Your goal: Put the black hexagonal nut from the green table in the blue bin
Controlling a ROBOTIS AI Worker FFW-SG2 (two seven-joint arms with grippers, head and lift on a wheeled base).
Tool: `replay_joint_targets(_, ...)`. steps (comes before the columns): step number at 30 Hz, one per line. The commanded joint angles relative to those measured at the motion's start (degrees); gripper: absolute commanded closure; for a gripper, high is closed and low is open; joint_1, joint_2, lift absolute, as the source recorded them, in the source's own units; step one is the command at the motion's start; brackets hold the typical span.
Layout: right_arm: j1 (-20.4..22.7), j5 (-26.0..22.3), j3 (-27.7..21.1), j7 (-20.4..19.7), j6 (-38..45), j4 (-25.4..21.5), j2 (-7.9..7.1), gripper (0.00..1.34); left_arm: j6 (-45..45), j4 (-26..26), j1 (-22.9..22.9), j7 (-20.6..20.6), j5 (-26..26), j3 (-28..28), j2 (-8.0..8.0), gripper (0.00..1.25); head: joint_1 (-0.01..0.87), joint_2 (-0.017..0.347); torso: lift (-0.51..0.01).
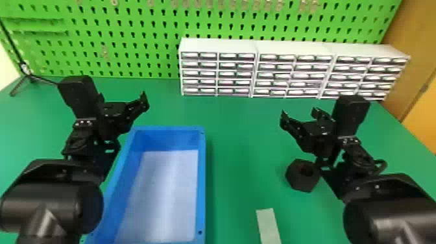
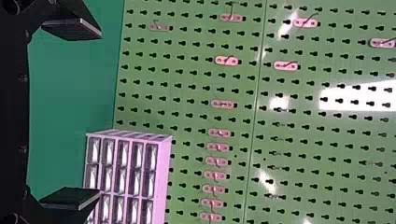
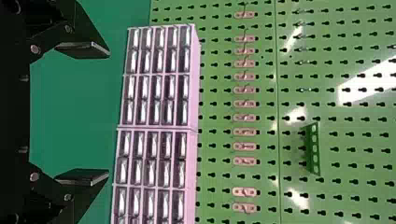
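Head view: the nut is sitting on the green table, well to the right of the bin, so the job is looking like it's at the pre-grasp step, nothing picked up. The right gripper is hanging over the table, farther out than the nut, fingers spread and holding nothing. The right arm is passing close beside the nut in this line of sight; can't tell any gap. The next move is calling for that gripper to draw back, come down over the nut, close on two opposing sides, lift, then swing left over the bin's rim. The left gripper is hovering near the bin's far left corner, fingers apart, nothing between them; it is probably just waiting, though the right arm will be needing room beside it. The nut is looking black, dull and chunky, with flat faces, sharp corners and a round hole showing on its upper side. A pale strip is lying nearer the robot.

Left wrist view: both fingers are standing wide apart, gripping nothing, pointing toward the pegboard.

Right wrist view: narrower spread, nothing held; the fingers are pointing at the drawers, so re-aiming is needed.
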Motion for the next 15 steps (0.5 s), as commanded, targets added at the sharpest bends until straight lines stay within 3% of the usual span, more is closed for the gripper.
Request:
replay_joint_targets(1,0.0,-0.08,0.0,-0.04,0.09,0.0,0.02,0.37,0.0,0.0,0.04,0.0,0.0,0.0,0.0,0.09,0.692,0.008,-0.097)
replay_joint_targets(15,0.0,-0.26,0.0,0.05,0.35,0.0,0.02,0.37,0.0,0.0,-0.04,0.0,0.09,-0.09,0.0,0.1,0.692,0.008,-0.097)
